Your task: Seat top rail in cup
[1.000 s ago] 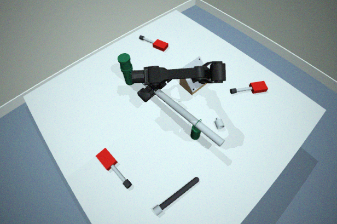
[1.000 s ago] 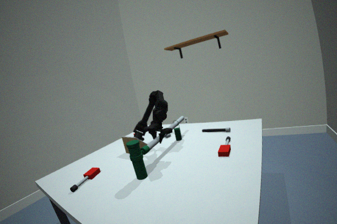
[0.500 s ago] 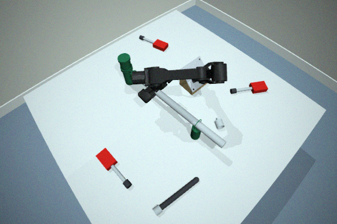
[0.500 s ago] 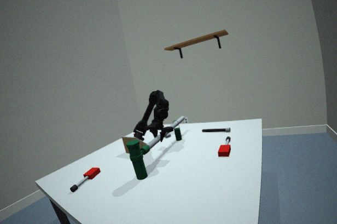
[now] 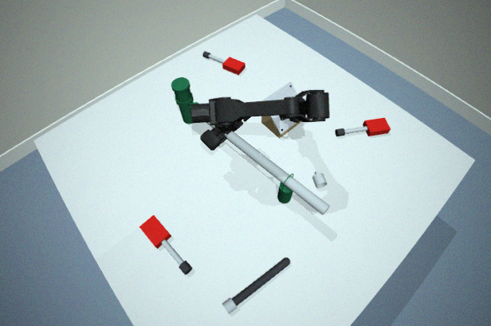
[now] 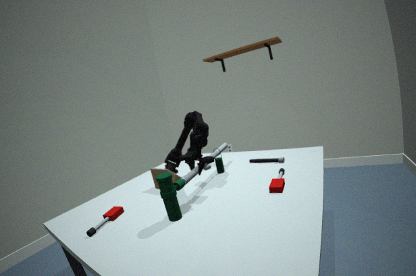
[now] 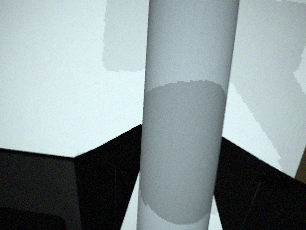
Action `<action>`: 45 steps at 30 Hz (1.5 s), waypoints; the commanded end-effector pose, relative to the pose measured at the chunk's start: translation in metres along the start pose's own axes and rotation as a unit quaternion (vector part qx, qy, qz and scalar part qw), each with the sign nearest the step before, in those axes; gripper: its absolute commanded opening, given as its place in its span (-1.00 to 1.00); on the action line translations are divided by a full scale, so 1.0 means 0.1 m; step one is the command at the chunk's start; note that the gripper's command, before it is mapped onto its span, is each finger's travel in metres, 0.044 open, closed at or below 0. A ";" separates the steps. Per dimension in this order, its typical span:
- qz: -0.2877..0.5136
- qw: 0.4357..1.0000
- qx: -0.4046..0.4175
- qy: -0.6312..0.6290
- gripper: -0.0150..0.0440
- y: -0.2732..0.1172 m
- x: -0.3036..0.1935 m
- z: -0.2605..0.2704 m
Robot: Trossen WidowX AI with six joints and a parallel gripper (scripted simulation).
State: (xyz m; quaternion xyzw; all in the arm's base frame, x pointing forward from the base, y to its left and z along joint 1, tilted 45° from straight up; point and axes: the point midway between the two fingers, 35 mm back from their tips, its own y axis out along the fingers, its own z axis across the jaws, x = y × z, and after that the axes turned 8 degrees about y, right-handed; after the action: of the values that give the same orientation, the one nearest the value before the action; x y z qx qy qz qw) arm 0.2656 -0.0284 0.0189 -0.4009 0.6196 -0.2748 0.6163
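The grey rail (image 5: 263, 160) (image 6: 221, 148) (image 7: 185, 125) slants through the thin loop above the short green post (image 5: 284, 194) (image 6: 219, 165). The big green post (image 5: 186, 111) (image 6: 173, 207) stands upright. Its brace band (image 6: 167, 195) sits a little below the post cap (image 5: 181, 84) (image 6: 164, 178). The green end cup (image 6: 179, 184) points toward the rail. In the exterior view, the rail's near end meets the cup's mouth; how deep it sits is hidden. My gripper (image 7: 176, 135) is shut on the rail near the cup, one finger on each side.
A wooden block with a pale sloping plate (image 5: 280, 127) (image 6: 155, 180) stands beside the arm. A loose grey cup (image 5: 320, 180) lies near the short post. Red-headed tools (image 5: 155, 231) (image 5: 233, 65) (image 5: 376, 127) and a black rod (image 5: 261, 281) (image 6: 265, 160) lie farther out.
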 end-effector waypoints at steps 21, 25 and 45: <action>-0.007 1.000 0.001 0.002 -0.49 0.01 0.17 0.01; -0.007 1.000 0.001 0.002 -0.49 0.01 0.17 0.01; 0.001 1.000 -0.005 0.002 -0.49 0.05 0.11 -0.01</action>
State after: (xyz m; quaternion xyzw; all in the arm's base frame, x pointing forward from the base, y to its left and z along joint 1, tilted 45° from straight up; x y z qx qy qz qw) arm 0.2651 -0.0352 0.0084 -0.4031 0.6221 -0.2721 0.6136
